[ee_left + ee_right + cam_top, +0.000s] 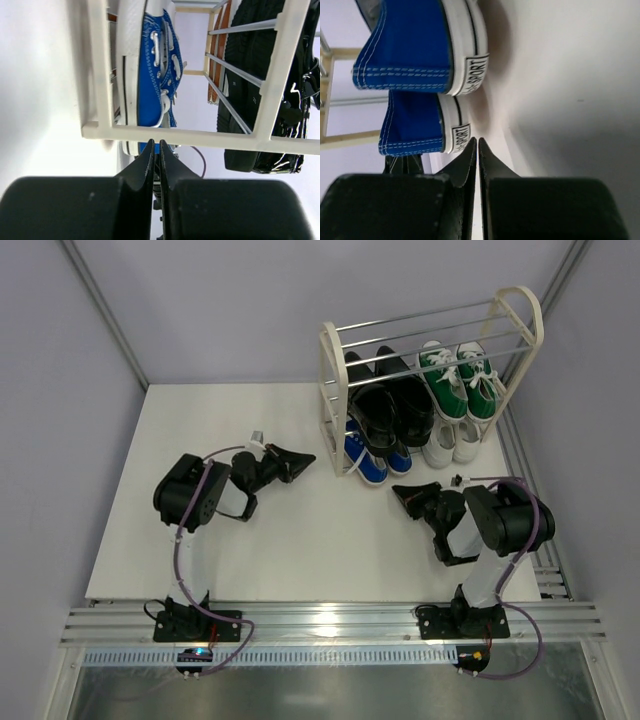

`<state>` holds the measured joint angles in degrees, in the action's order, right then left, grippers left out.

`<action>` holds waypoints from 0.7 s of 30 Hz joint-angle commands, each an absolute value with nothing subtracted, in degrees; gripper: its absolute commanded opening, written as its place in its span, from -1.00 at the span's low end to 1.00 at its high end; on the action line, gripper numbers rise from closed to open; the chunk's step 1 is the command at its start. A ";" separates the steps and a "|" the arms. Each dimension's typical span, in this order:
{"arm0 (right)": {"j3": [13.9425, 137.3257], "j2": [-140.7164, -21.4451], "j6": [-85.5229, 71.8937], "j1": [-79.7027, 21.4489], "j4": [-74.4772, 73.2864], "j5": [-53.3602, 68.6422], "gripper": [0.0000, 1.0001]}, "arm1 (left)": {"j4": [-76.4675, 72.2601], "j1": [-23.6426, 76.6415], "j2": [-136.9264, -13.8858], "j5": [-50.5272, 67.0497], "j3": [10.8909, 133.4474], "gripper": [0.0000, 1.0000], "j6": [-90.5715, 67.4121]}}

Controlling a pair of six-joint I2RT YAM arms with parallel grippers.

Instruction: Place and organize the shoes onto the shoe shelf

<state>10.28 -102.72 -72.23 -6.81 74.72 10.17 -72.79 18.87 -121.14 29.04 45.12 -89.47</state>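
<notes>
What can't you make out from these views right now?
Top view: blue sneakers and all-white sneakers are mostly covered by the glossy black leather shoes and green sneakers; whether they rest on the chrome-rod shoe shelf's lower rods is unclear.
Right wrist view: only the blue heels show, one cut by the top edge.
Left wrist view: black shoe runs off the right edge.

robot lab cell: plain grey walls (pixel 250 300), aluminium rail (pixel 330 624), white table (pixel 300 550).
</notes>
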 commanded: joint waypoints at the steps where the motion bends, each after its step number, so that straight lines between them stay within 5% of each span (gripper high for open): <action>1: 13.44 -100.46 -69.79 -10.54 82.73 6.69 -0.92 | -81.12 17.32 -119.97 29.70 43.33 -0.93 -88.42; 13: 27.24 -107.84 -71.10 -16.35 79.19 3.43 -0.92 | -85.52 15.91 -122.87 31.11 42.45 -0.99 -90.26; 21: 22.17 -103.98 -70.49 -17.05 78.57 1.50 -0.92 | -86.04 15.82 -123.13 31.55 42.45 -0.99 -90.44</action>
<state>25.21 -107.37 -71.81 -16.58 74.15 4.69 -73.95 15.99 -122.52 30.52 42.57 -90.19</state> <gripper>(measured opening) 0.042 0.005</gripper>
